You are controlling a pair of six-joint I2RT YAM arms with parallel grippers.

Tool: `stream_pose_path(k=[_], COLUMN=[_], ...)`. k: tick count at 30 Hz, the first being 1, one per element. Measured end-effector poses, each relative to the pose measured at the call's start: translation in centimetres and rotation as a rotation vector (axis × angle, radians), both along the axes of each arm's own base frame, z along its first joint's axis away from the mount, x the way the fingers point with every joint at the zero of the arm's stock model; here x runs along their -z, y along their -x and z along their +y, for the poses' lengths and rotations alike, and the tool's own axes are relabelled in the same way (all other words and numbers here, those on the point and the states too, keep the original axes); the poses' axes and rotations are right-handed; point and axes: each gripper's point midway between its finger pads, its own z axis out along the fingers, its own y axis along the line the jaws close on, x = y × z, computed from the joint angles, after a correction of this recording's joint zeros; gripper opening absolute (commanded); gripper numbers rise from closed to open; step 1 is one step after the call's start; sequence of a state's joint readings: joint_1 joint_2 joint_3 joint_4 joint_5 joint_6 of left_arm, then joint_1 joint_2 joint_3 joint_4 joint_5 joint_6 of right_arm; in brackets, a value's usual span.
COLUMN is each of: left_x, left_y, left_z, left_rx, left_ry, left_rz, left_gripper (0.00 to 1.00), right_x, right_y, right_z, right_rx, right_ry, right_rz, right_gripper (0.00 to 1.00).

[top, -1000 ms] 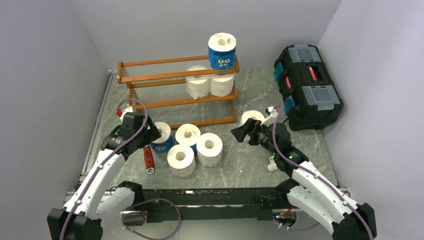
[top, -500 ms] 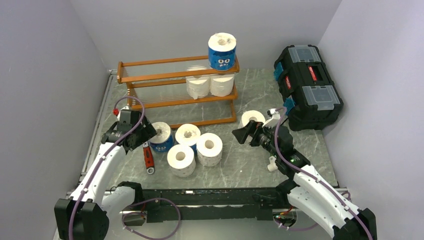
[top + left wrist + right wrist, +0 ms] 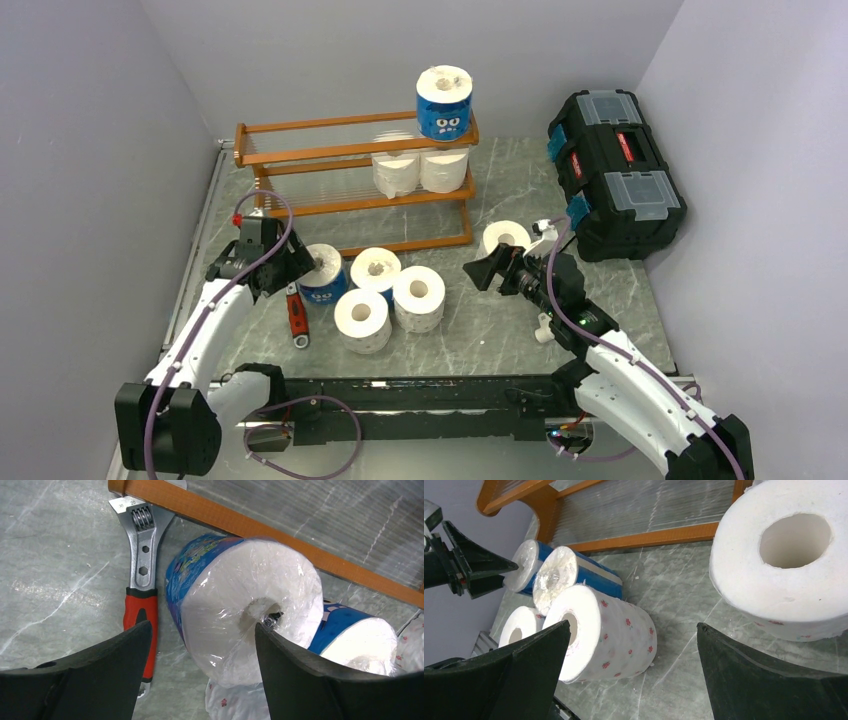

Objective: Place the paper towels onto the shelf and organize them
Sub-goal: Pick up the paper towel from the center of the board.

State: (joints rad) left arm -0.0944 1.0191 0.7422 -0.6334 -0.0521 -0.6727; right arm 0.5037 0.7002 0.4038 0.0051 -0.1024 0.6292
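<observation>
Shelf (image 3: 355, 190) sits at the back of the table (image 3: 480, 330), toolbox (image 3: 615, 170) to its right. One blue-wrapped roll (image 3: 444, 102) stands on the right end of the top tier. Two white rolls (image 3: 396, 172) (image 3: 444, 168) stand side by side below it on the middle tier.

Your left gripper (image 3: 201, 626) is spread over the left part of a blue-wrapped roll (image 3: 245, 610) on the table just in front of the shelf. There is a gap on the left finger's side. I can't tell if the right finger touches it. The roll's plastic-covered end faces the wrist camera, and a second blue roll (image 3: 360, 635) lies right behind it.

Your right gripper (image 3: 633, 626) is spread wide, holding nothing, low over the table. A plain white roll (image 3: 784, 555) stands just past its right finger.

Two more white rolls (image 3: 376, 270) (image 3: 418, 297) (image 3: 361, 318) are clustered between the arms, with a small red flower print.

A red-handled wrench (image 3: 141, 565) lies flat beside the left gripper's roll.
</observation>
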Motion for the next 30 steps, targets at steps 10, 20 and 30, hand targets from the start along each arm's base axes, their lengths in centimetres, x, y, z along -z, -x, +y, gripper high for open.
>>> stream_pose_path(k=[10, 20, 30], left_x=[1.0, 1.1, 1.2], left_y=[0.1, -0.3, -0.5], left_z=[-0.3, -0.7, -0.7], left_rx=[0.016, 0.029, 0.028], left_ry=[0.007, 0.023, 0.023], left_rz=[0.022, 0.016, 0.016], left_gripper=[0.70, 0.54, 0.51], right_x=[0.3, 0.5, 0.8], right_y=[0.0, -0.1, 0.0], right_z=[0.1, 0.1, 0.1], right_rx=[-0.003, -0.003, -0.002], right_ry=[0.002, 0.004, 0.006], right_rz=[0.009, 0.012, 0.016], right_gripper=[0.99, 0.99, 0.99])
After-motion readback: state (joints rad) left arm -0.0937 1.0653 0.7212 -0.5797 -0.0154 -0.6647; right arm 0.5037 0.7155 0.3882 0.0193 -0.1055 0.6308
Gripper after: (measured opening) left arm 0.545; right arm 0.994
